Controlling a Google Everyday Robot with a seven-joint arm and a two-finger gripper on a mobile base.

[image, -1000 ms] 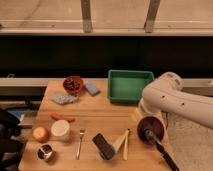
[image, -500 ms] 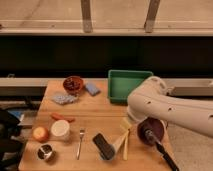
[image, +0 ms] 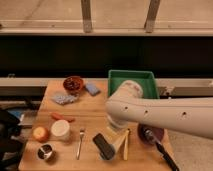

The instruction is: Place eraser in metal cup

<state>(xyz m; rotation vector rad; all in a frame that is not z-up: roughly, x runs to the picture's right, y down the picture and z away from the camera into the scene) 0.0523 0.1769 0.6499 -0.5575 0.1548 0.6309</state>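
The eraser (image: pixel 103 146), a black oblong block, lies at an angle on the wooden table (image: pixel 92 112) near the front edge. The metal cup (image: pixel 46 151), small and shiny with a dark inside, stands at the front left corner, well left of the eraser. My white arm (image: pixel 150 114) reaches in from the right across the table. The gripper (image: pixel 115 136) hangs at its left end, just above and right of the eraser's upper end. It is apart from the cup.
A green tray (image: pixel 131 79) stands at the back right, partly behind the arm. A dark red bowl (image: pixel 73 83), light-blue pad (image: pixel 92 89), white tub (image: pixel 61 130), orange fruit (image: pixel 40 133) and fork (image: pixel 80 143) lie left. A dark purple bowl with a black-handled utensil in it and pale sticks (image: pixel 125 145) lie right of the eraser.
The arm has swung left and forward over the table, from the right edge to just beside the eraser. The objects on the table have not moved.
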